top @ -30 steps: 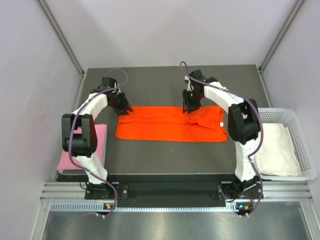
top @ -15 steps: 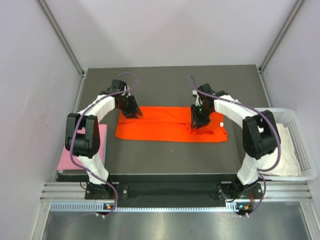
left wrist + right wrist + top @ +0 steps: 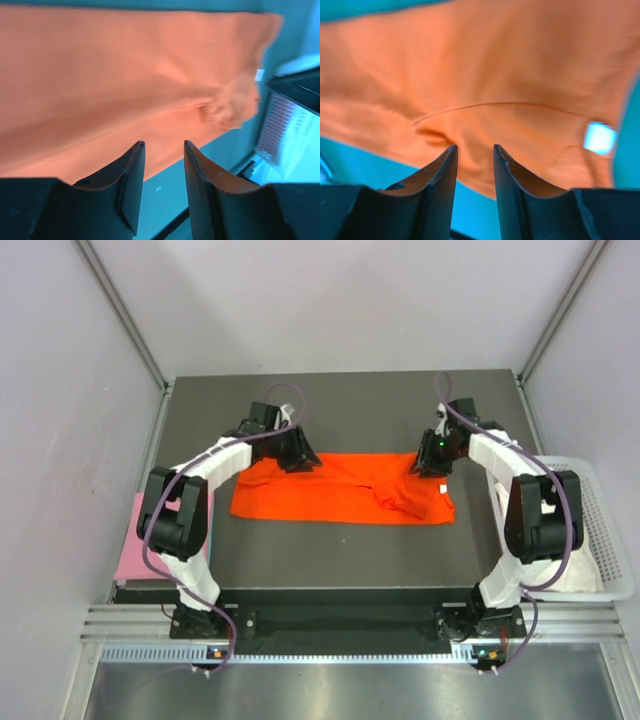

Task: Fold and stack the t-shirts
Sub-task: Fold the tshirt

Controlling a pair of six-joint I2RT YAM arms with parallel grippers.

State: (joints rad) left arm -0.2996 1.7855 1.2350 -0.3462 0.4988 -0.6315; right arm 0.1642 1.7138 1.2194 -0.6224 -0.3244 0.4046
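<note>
The orange-red t-shirt [image 3: 330, 500] lies folded into a long strip across the middle of the table, with a raised wrinkle right of its centre. My left gripper [image 3: 299, 457] stands open at the strip's far edge, left of the middle. In the left wrist view its fingers [image 3: 164, 144] are apart, with table and orange cloth [image 3: 125, 75] beyond them. My right gripper [image 3: 431, 464] is open over the far right corner. Orange cloth [image 3: 485, 90] and a white label [image 3: 599, 137] show past its tips [image 3: 474, 147]. A pink t-shirt [image 3: 130, 550] lies at the left edge, and a white one [image 3: 560, 540] lies in a basket.
A white plastic basket [image 3: 590, 465] stands off the table's right side. The pink t-shirt lies folded beside the left arm's base. Pale walls with metal rails close in the table on three sides.
Both grippers have moved to the right along the shirt's far edge, the right one from the middle to the far right corner. The cloth has bunched into a wrinkle right of centre.
</note>
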